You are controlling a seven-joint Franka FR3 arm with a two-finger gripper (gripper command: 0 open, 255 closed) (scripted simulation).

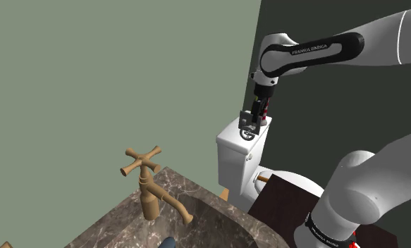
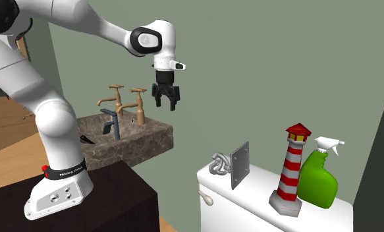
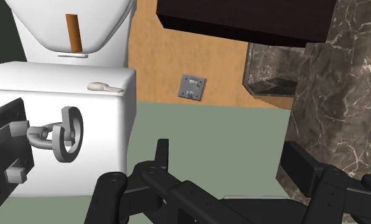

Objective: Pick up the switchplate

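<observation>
A grey switchplate (image 2: 240, 165) stands upright on the white toilet tank (image 2: 249, 201), beside a set of metal chain links (image 2: 218, 163). In the wrist view the plate (image 3: 6, 146) looks dark at the tank's edge, with the links (image 3: 58, 135) next to it. My black gripper (image 2: 166, 100) hangs open in the air, above and to the second exterior view's left of the tank, with nothing between its fingers (image 3: 301, 167). From the shoulder view the gripper (image 1: 255, 117) overlaps the tank top near the links (image 1: 247, 134). A second small grey plate (image 3: 192, 86) lies on the wooden floor.
A red-and-white lighthouse figure (image 2: 292, 168) and a green spray bottle (image 2: 319, 176) stand further along the tank. A marble sink (image 2: 131, 144) with brass taps (image 1: 149, 180) lies beside the toilet. The dark stand (image 2: 111, 198) is close by. The green wall runs behind the tank.
</observation>
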